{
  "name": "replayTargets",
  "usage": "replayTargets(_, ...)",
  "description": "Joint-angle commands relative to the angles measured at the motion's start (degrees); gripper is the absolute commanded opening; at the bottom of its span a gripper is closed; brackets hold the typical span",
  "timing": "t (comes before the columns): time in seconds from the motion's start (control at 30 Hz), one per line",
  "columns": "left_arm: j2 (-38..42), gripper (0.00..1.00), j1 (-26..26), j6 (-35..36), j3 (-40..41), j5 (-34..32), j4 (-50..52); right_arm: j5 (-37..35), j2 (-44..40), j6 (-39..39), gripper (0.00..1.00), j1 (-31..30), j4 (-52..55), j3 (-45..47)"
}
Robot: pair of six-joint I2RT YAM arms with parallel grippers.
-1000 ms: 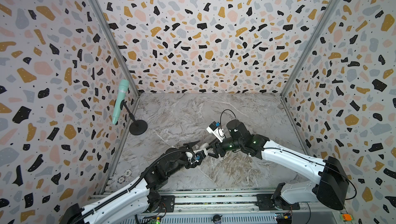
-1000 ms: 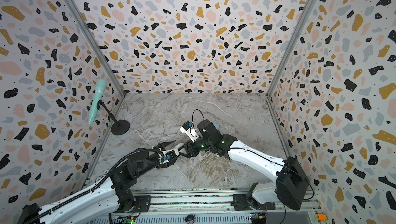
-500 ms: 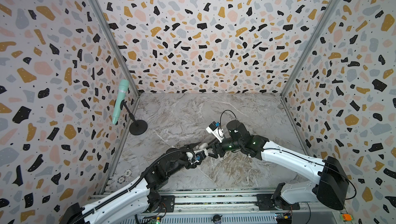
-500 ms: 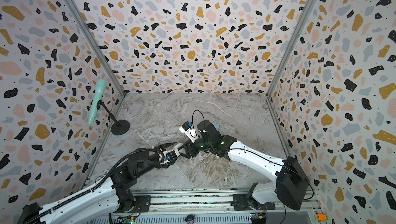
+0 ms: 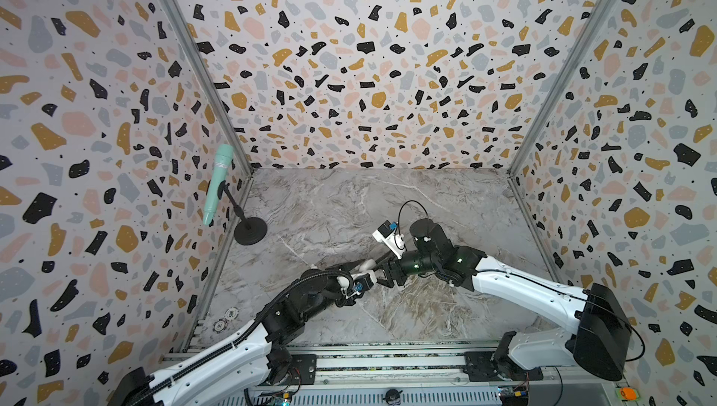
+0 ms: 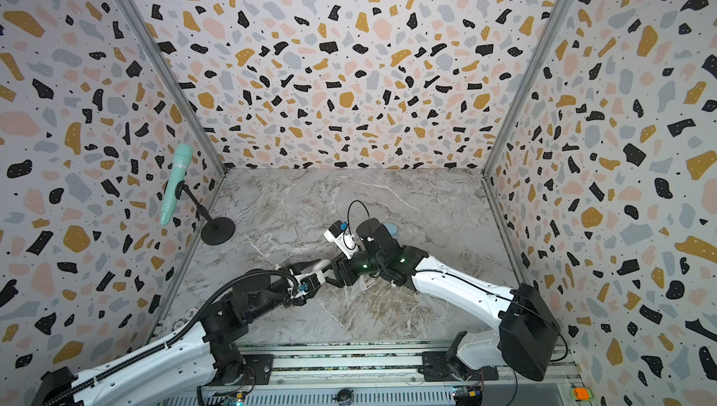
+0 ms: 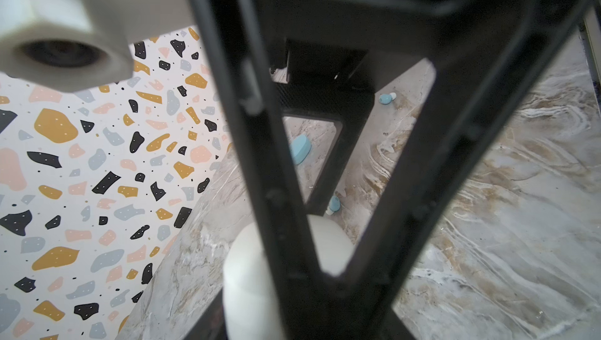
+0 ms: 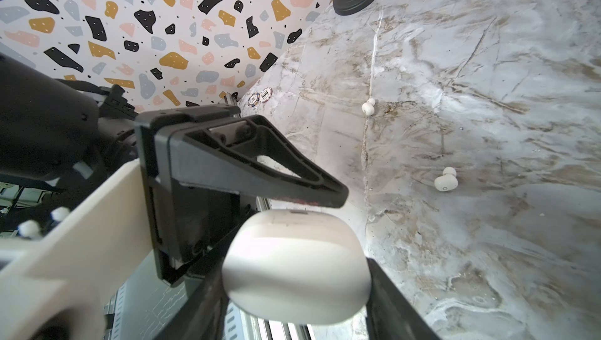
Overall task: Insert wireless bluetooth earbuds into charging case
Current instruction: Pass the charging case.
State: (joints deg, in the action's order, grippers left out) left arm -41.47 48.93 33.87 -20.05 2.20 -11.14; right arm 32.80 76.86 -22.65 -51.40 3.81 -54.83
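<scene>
My right gripper (image 5: 382, 268) is shut on a white pill-shaped charging case (image 8: 292, 257) and holds it above the marble floor. My left gripper (image 5: 362, 268) meets it from the other side. One of the left gripper's fingers (image 8: 260, 172) lies along the case's top edge; the other is hidden, so its grip is unclear. Two white earbuds (image 8: 368, 107) (image 8: 445, 180) lie on the floor. Two light blue earbuds (image 7: 387, 98) (image 7: 334, 204) lie near a closed light blue case (image 7: 300, 148), which peeks out behind the right arm in a top view (image 6: 390, 228).
A mint microphone (image 5: 217, 183) on a black round-based stand (image 5: 250, 231) stands at the left wall. Two poker chips (image 5: 227, 318) lie at the front left corner. Terrazzo walls close in three sides, and a metal rail (image 5: 388, 361) runs along the front.
The left gripper's jaws have narrowed around the white case. Both arms have stayed almost where they were.
</scene>
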Motion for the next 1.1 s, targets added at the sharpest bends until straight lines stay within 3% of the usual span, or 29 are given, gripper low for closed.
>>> replayTargets(0.0,0.6,0.53,0.3,0.3,0.5,-0.7,-2.8,0.3,-1.0,-0.3,0.0,-0.2,-1.5,0.1)
replayTargets(0.37,1.0,0.55,0.3,-0.1,0.7,-0.6,-4.7,0.4,-0.8,-1.0,0.0,-0.5,-2.5,0.8)
replayTargets(1.07,1.0,0.46,0.4,0.8,0.4,-0.9,-4.4,0.3,-0.2,-1.2,0.0,-1.0,-3.1,0.8)
